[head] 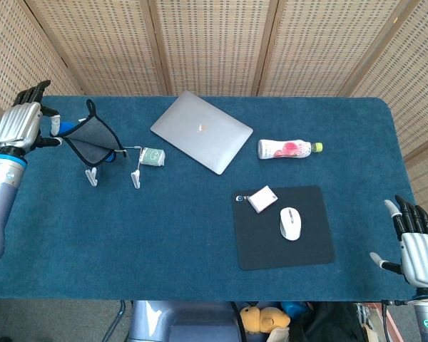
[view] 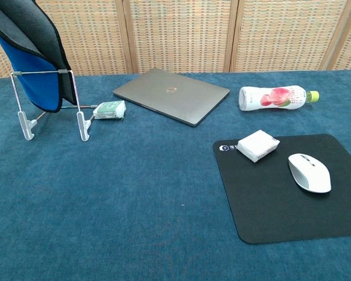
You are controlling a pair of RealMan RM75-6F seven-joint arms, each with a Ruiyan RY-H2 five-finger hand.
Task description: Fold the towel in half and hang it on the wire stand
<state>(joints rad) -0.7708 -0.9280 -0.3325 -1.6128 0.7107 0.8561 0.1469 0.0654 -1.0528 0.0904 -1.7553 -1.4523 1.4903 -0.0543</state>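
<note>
I see the table (head: 200,242) covered in a blue cloth, filling most of both views, with woven screen panels (head: 214,43) behind it.

Next in size is the closed grey laptop (head: 201,131), lying at an angle near the far centre of the table. In front of it and to my right lies the black mouse pad (head: 289,239), which carries a white mouse (head: 290,223) on its right part and a small white box (head: 262,199) on its far left corner.

The towel (view: 32,55), grey outside and blue inside with a dark edge, is held up by my left hand behind the top bar of the wire stand (view: 52,111) at the far left of the table. In the chest view it rises past the bar and out of the picture at the top left, and its lower edge hangs clear of the cloth. The stand's white feet rest on the table.

My left hand (head: 20,122) is just to the left of the towel, raised, fingers partly closed and holding it. My right hand (head: 414,246) is at the near right edge of the table, well apart from everything, fingers extended and empty.

A plastic bottle (head: 289,149) with a pink label lies on its side right of the laptop. A small green-and-white packet (head: 153,157) lies just beside the stand's right foot.
</note>
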